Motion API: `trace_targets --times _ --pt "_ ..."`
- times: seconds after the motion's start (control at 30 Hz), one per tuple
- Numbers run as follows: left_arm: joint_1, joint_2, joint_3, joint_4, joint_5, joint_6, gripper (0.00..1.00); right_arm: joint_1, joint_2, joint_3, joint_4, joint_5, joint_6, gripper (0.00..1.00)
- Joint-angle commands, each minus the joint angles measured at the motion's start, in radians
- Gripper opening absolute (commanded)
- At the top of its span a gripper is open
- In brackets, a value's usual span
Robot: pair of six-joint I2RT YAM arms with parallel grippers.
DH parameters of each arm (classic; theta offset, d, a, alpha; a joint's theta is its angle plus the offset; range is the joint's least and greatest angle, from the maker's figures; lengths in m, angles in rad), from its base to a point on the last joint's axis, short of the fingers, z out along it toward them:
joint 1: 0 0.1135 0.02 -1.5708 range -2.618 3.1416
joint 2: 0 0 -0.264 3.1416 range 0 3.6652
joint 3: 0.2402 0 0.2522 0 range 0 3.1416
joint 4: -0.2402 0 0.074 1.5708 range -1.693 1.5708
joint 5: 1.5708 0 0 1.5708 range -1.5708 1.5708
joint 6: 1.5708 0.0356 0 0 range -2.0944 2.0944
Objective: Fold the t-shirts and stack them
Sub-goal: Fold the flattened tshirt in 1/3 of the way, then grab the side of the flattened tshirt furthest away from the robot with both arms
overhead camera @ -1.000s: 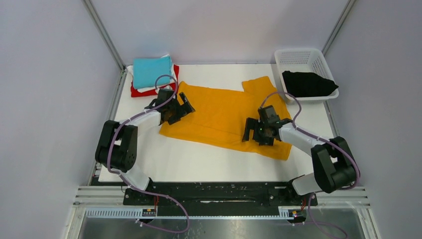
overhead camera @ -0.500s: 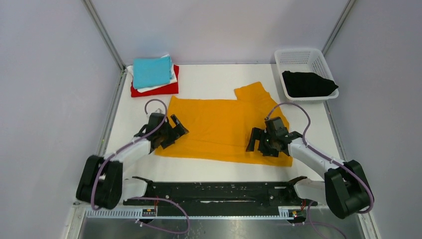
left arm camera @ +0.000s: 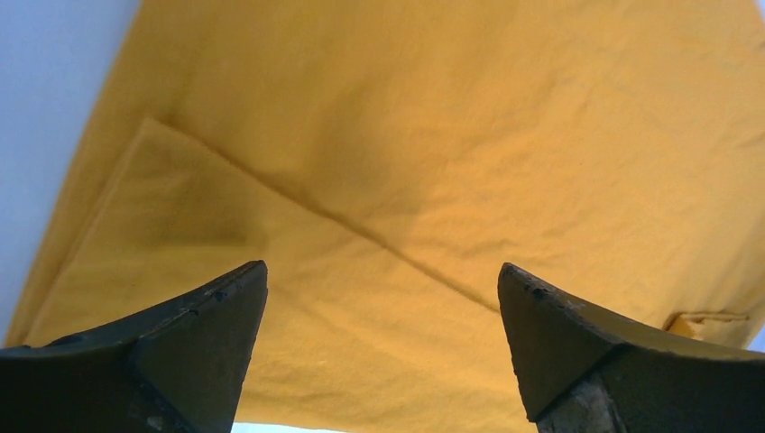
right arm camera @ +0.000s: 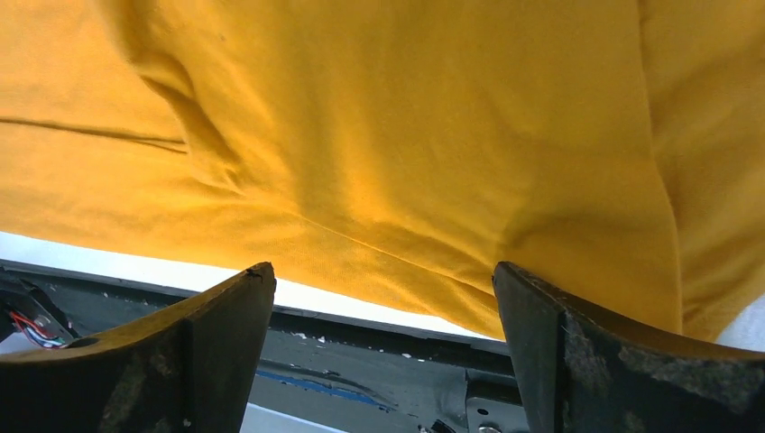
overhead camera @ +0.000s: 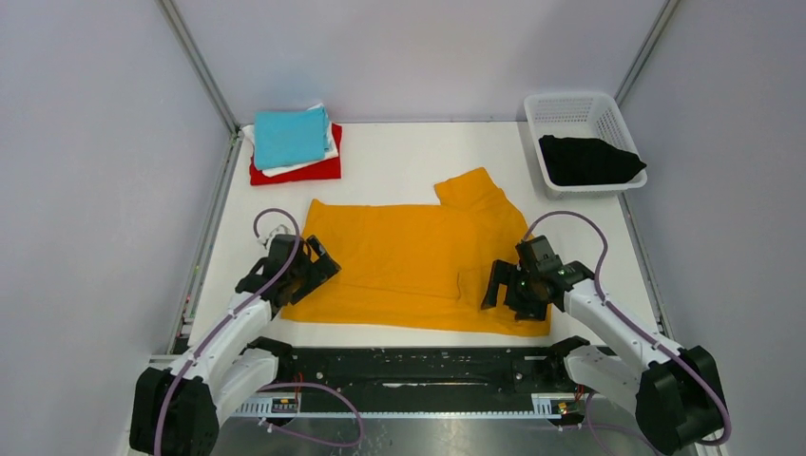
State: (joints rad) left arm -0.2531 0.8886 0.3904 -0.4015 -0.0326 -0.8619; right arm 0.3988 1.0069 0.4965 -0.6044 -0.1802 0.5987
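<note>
The orange-yellow t-shirt lies spread flat near the table's front edge, one sleeve pointing to the back right. My left gripper is open over its left edge. In the left wrist view, the fingers stand wide apart above the cloth. My right gripper is open over the shirt's front right part. The right wrist view shows the hem between spread fingers. A black t-shirt lies in the basket. Teal, white and red shirts are stacked folded at the back left.
The white mesh basket stands at the back right corner. The black base rail runs just in front of the shirt's hem and also shows in the right wrist view. Grey walls and metal frame posts enclose the table.
Both arms have drawn back toward the near edge, and the orange-yellow shirt has slid with them toward the front of the table. The stack and basket have not moved.
</note>
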Motion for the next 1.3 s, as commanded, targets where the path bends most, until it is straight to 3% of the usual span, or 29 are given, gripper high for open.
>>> trace_targets --times 0.0,0.1,0.27,0.4,0.57,0.93,1.2,1.27 --pt "0.01 0.027 0.177 0.007 -0.138 0.073 0.99 0.004 -0.047 0.107 -0.006 0.083 -0.04 0.99" --pt "0.056 0.165 0.299 0.037 -0.204 0.139 0.99 0.003 -0.068 0.158 0.046 0.13 -0.051 1.0" --pt "0.176 0.547 0.556 0.092 -0.111 0.258 0.99 0.002 -0.087 0.16 0.127 0.144 -0.079 1.0" --pt "0.222 0.842 0.816 0.045 0.008 0.324 0.99 0.002 -0.061 0.155 0.137 0.147 -0.107 1.0" --pt "0.222 1.078 1.056 -0.073 -0.079 0.407 0.96 0.0 -0.023 0.153 0.137 0.143 -0.122 0.99" --pt "0.213 1.122 1.099 -0.255 -0.156 0.416 0.4 0.0 0.012 0.158 0.136 0.174 -0.15 0.99" --pt "0.201 1.123 1.157 -0.291 -0.205 0.425 0.0 0.0 0.065 0.177 0.163 0.201 -0.18 1.0" --pt "0.188 1.122 1.181 -0.307 -0.22 0.437 0.0 0.0 0.114 0.213 0.162 0.223 -0.187 1.0"
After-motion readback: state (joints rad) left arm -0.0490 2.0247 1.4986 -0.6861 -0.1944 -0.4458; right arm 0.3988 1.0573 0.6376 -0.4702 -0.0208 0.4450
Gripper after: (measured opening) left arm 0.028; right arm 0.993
